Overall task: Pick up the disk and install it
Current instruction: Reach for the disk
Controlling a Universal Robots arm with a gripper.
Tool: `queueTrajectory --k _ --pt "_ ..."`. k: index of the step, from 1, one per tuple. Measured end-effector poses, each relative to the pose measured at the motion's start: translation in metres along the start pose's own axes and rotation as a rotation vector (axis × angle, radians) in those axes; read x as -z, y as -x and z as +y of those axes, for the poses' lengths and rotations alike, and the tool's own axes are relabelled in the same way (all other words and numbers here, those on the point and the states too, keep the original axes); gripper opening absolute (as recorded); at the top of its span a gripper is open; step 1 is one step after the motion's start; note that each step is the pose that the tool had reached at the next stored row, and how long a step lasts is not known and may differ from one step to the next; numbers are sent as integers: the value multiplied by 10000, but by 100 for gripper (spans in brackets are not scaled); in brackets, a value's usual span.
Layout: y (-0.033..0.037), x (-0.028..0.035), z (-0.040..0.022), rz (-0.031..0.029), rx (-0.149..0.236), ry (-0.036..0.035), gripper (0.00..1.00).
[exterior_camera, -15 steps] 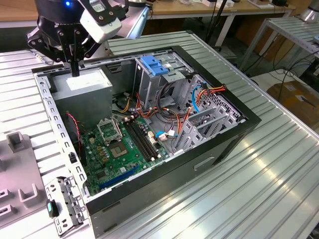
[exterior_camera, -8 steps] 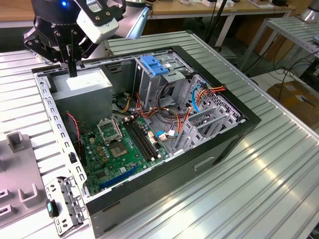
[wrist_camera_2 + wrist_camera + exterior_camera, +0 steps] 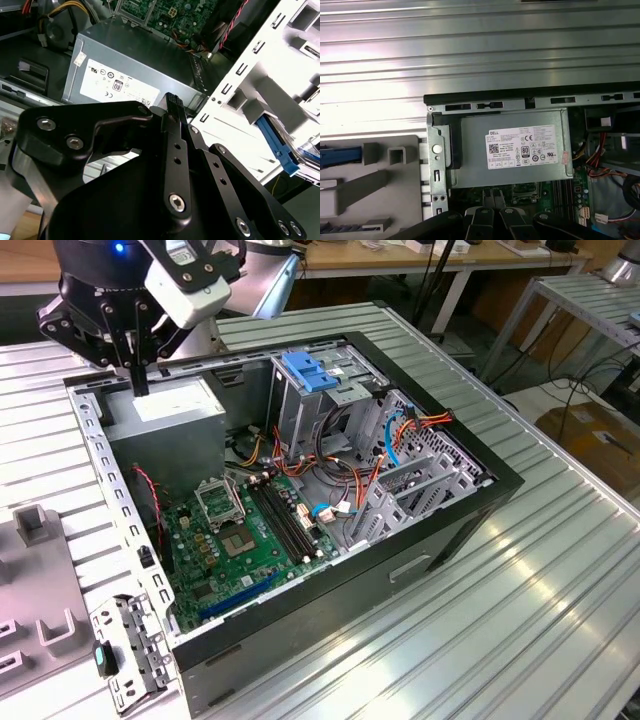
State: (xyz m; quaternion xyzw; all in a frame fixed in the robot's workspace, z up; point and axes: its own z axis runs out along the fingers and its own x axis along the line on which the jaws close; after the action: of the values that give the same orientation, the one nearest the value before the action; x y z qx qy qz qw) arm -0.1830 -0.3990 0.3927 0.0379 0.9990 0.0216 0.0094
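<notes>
My gripper [image 3: 140, 380] hangs over the back corner of the open computer case [image 3: 470, 510], at the exterior view's left. Its two black fingers are pressed together with nothing between them. Both wrist views show the fingertips [image 3: 495, 196] [image 3: 172, 101] just above the big grey metal box with a white sticker [image 3: 520, 150] [image 3: 125, 70] [image 3: 170, 415]. The disk's body is partly in view at the second wrist view's right edge. A blue strip [image 3: 340, 154] lies on a grey fixture [image 3: 395, 190] outside the case; it belongs to the disk.
Inside the case stand a tall metal cage with a blue plastic handle [image 3: 310, 370], a green motherboard [image 3: 240, 540] and loose coloured cables [image 3: 400, 440]. The grey fixture [image 3: 30, 580] sits on the ribbed aluminium table [image 3: 560, 620]. A perforated metal bracket [image 3: 130, 650] lies by the case's near corner.
</notes>
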Motion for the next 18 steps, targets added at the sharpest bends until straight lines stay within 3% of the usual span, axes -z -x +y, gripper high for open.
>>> queueTrajectory --k 7,18 --pt "-40 1 -3 2 0 0 11" --pt "-159 3 -12 2 0 0 11"
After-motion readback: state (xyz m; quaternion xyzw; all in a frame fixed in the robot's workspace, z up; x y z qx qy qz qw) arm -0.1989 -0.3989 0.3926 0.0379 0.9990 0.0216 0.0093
